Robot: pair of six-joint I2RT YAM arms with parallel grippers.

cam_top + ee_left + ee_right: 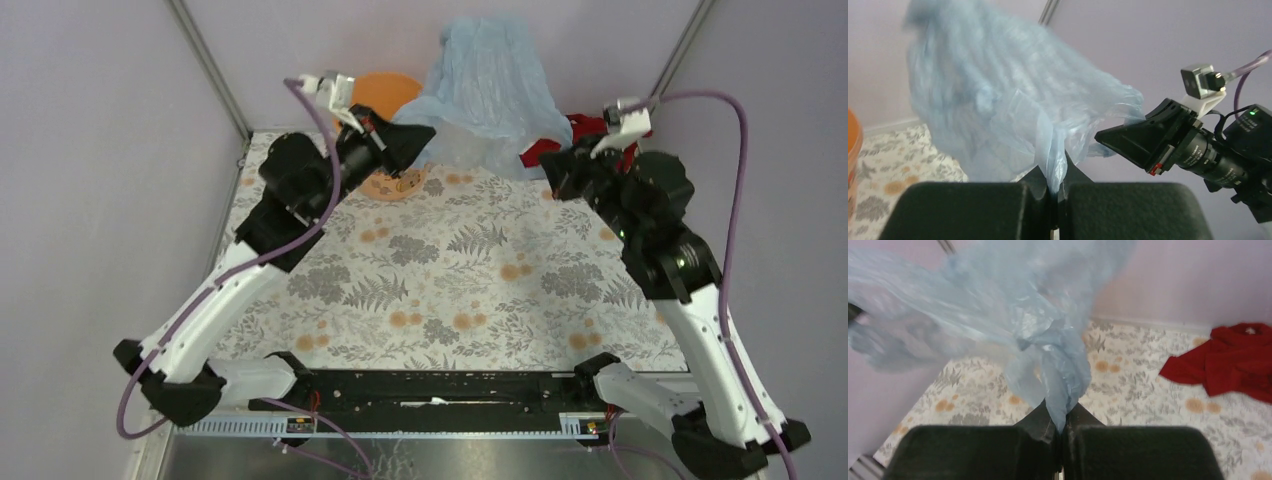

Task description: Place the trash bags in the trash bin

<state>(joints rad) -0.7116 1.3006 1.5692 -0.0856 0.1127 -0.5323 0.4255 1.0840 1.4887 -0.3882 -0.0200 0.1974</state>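
Overhead, one pale blue plastic bag (487, 90) hangs stretched in the air above the far edge of the table (450, 300), between the two arms, its upper part blurred and billowing so that its mouth cannot be made out. The left gripper (428, 133) has its jaws pressed together on a twisted fold of the film at the bag's left side, and the left wrist view shows that pinch up close (1053, 187). The right gripper (528, 157) is likewise clamped on a gathered fold at the bag's right side (1060, 426). Only one orange bucket (385, 95) shows, just left of the bag and largely hidden behind the left gripper; its printing is barely legible. One dark red cloth (585, 128) lies crumpled by the right gripper, partly covered by it.
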